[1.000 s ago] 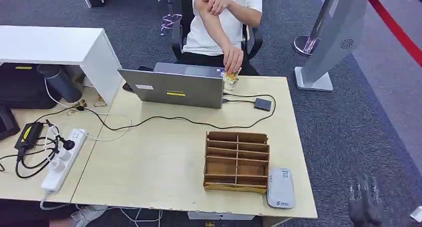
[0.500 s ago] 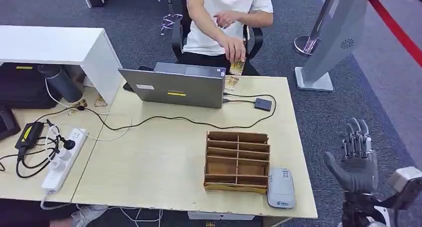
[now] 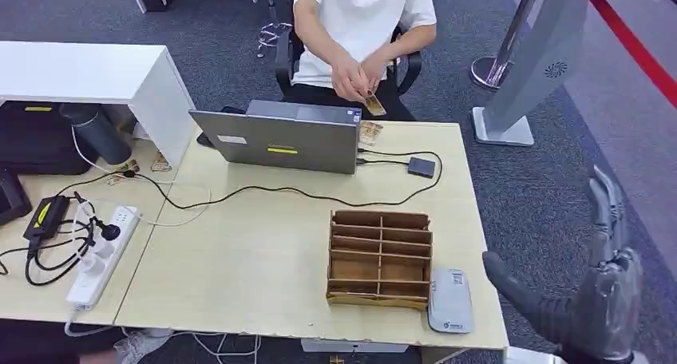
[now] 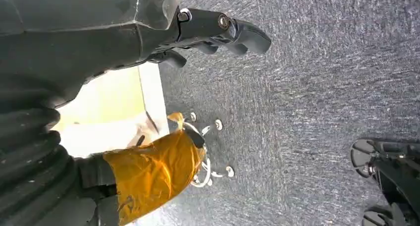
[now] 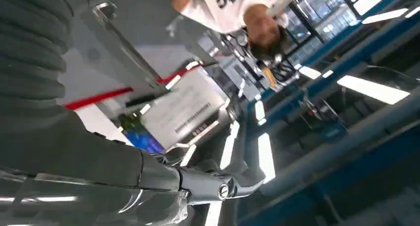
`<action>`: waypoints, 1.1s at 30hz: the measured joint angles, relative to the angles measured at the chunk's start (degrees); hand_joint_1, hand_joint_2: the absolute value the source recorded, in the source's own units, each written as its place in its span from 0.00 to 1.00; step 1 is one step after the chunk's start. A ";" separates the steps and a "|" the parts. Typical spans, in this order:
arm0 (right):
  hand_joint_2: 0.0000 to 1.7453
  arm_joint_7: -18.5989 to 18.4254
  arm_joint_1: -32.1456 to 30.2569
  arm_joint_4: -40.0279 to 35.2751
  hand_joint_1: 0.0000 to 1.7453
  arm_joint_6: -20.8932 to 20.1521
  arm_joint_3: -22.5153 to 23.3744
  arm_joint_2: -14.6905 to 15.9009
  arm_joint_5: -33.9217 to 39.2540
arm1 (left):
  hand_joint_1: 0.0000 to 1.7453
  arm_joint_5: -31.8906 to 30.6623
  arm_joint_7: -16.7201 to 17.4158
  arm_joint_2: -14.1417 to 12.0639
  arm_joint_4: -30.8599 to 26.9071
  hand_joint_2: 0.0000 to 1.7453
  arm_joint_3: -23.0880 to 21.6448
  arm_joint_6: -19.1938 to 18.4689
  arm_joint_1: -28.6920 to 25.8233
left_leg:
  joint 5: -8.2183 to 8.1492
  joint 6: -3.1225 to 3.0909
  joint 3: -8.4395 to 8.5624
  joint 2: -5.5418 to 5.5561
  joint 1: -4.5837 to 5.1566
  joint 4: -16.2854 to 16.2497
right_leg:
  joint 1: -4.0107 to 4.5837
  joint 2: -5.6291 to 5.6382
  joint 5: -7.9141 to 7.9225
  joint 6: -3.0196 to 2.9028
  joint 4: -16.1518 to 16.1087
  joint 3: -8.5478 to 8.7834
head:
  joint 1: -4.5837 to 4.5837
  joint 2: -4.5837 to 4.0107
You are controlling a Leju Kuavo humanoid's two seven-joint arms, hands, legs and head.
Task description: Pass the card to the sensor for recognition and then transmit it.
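Note:
A person in a white shirt sits behind the desk and holds a small yellowish card [image 3: 373, 104] in both hands above the laptop's back edge. A few more cards [image 3: 370, 132] lie on the desk by the laptop. The grey card sensor [image 3: 449, 301] lies flat at the desk's front right corner. My right hand [image 3: 597, 296] is raised off the desk's right edge, fingers spread and holding nothing; the right wrist view shows that hand [image 5: 148, 181] against the ceiling. My left hand [image 4: 124, 32] hangs beside the desk's edge over grey carpet, holding nothing.
A wooden divided organiser [image 3: 381, 259] stands just left of the sensor. An open laptop [image 3: 279, 140], a black adapter [image 3: 421, 168] on a cable, and a power strip [image 3: 100, 256] are on the desk [image 3: 239, 252]. A white kiosk stand [image 3: 523, 69] rises at the far right.
My right hand has risen from low at the desk's right side to a raised, spread pose. The person picked a card off the pile and now holds it in both hands.

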State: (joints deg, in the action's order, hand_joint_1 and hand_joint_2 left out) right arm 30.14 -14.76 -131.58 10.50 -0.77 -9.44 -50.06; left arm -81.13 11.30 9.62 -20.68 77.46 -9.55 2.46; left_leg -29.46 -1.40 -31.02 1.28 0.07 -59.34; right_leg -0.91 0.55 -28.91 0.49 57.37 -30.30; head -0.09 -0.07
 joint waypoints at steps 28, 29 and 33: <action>1.00 -27.98 46.78 51.19 0.00 -4.31 -22.61 6.79 -19.54 | 0.00 -8.35 -6.71 -5.25 3.21 1.00 -4.68 -3.74 1.43 | 0.91 0.25 -0.48 -0.02 -0.06 0.01 | 0.03 0.11 0.82 -0.11 0.12 -0.53 | 0.00 0.00; 1.00 -28.30 49.02 55.71 0.00 -3.13 -22.55 6.20 -19.54 | 0.00 -8.35 -6.71 -5.53 3.48 1.00 -5.07 -3.98 1.41 | 0.93 0.26 -0.53 -0.01 -0.06 0.01 | 0.03 0.10 0.84 -0.12 0.13 -0.58 | -0.02 0.00; 1.00 -30.31 54.36 69.73 0.00 -1.36 -21.52 3.43 -20.50 | 0.00 -8.52 -6.15 -5.79 4.04 1.00 -6.31 -3.65 1.41 | 0.95 0.26 -0.60 0.02 -0.08 0.00 | 0.05 0.09 0.86 -0.11 0.14 -0.66 | 0.00 0.00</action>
State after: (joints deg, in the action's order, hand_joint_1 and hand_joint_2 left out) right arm -0.17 39.60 -61.85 9.13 -22.30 -6.01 -70.55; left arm -89.66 5.15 3.82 -16.63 71.15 -13.20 3.87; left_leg -28.50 -1.13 -31.63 1.29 -0.01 -59.33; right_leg -0.86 0.64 -28.05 0.39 57.51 -30.95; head -0.09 -0.07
